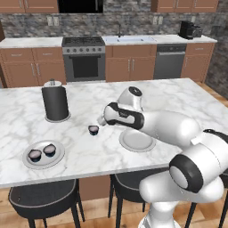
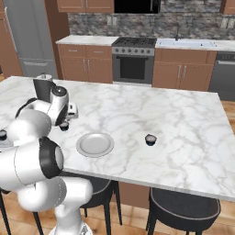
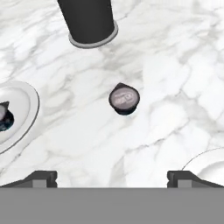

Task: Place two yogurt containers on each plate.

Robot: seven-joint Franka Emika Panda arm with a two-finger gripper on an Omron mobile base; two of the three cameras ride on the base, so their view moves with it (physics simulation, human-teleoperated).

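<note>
Two yogurt containers (image 1: pixel 34 155) (image 1: pixel 49 150) sit on the left plate (image 1: pixel 26 163). A third yogurt container (image 1: pixel 93 130) (image 3: pixel 124 99) stands alone on the marble between the plates. The fourth yogurt container (image 2: pixel 150 139) stands to the right of the empty plate (image 2: pixel 95 144) (image 1: pixel 137 140). My gripper (image 1: pixel 101 122) (image 3: pixel 113 178) hovers above and just right of the lone cup, pointing down at it. It is open and holds nothing. The hand view shows the left plate's rim (image 3: pixel 30 109) and the empty plate's edge (image 3: pixel 205 159).
A tall black cylinder (image 1: pixel 55 103) (image 3: pixel 89 22) with a white knob stands behind the lone cup. Dark stools (image 1: pixel 42 198) sit under the island's near edge. Bare marble stretches to the right and back.
</note>
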